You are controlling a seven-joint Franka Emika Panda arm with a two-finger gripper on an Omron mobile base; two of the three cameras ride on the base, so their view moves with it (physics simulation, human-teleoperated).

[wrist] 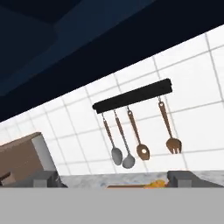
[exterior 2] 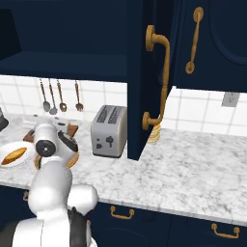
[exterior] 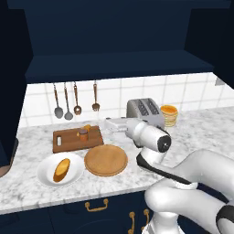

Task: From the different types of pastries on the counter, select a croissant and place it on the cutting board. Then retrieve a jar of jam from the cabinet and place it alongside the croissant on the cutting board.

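Croissant (exterior: 87,127) and one jam jar (exterior: 82,135) sit together on the cutting board (exterior: 64,141) near the worktop's (exterior: 201,132) back edge, gripper (exterior: 108,124) just beside them, spread apart on nothing, four utensils (exterior: 75,100) hanging behind.

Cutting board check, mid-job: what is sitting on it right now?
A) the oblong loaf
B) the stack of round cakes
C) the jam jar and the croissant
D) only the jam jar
C: in the left base view the jar of jam stands on the cutting board with the small golden croissant just behind it; the loaf lies on the white plate.
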